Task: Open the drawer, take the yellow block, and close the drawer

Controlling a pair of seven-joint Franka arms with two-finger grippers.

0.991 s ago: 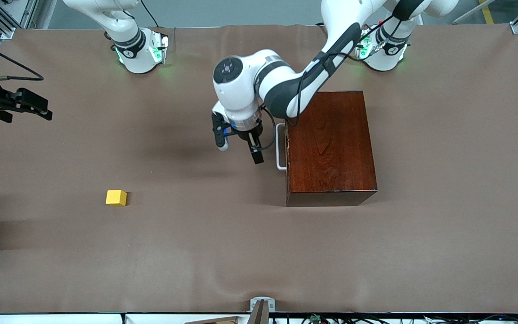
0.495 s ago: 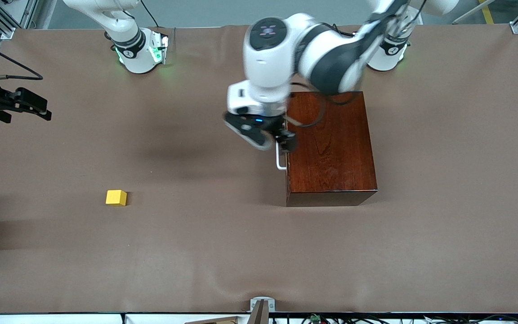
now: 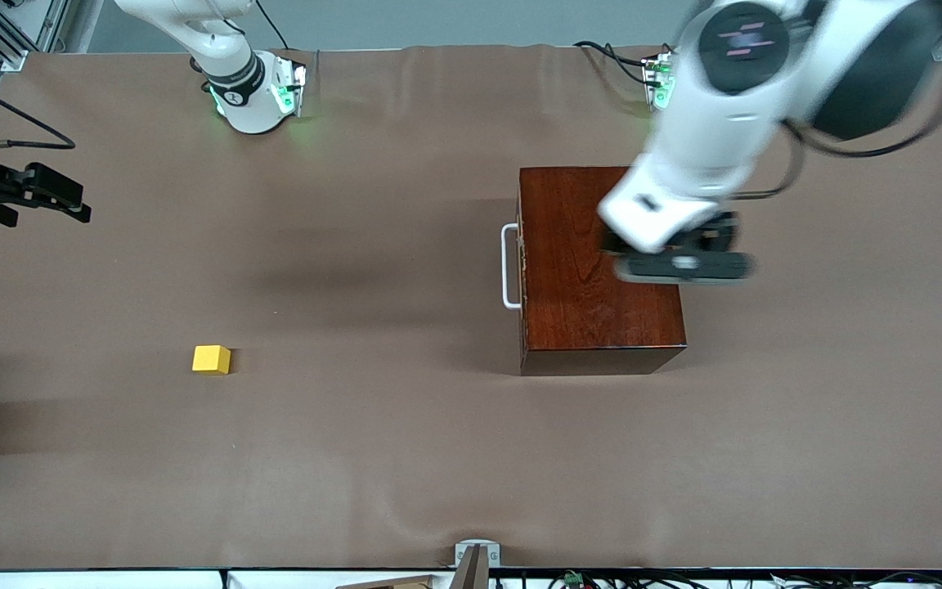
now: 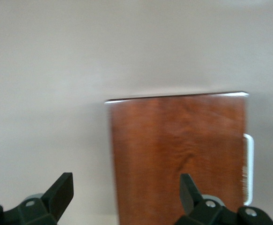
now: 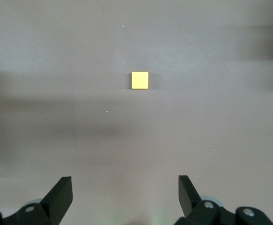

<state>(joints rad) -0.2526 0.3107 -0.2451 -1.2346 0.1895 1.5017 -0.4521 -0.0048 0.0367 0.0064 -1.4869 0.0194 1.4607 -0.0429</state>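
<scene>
- One dark reddish-brown polished wooden box stands on the brown table cover, toward the left arm's end of the table; it has one drawer, pushed fully in, with one white U-shaped bar handle on its front.
- One small bright yellow cube, the yellow block, lies on the bare cover toward the right arm's end, well apart from the box and nearer to the front camera than the drawer handle.
- Two arms, each with one two-finger gripper.
- The left gripper hangs up in the air over the top of the box, at the edge away from the drawer front; its two black fingers stand wide apart with nothing between them. The left wrist view looks down on the box top, with the handle at one side.
- The right gripper waits over the edge of the table at the right arm's end; its fingertips are spread apart and empty. In the right wrist view the yellow block lies on the cover ahead of the fingers, well clear of them and about midway between their lines.
- The drawer front faces the right arm's end of the table; the box's long axis and the handle bar both run from the robots' bases toward the front camera.
- The yellow block sits flat, its edges about square to the table's edges.
</scene>
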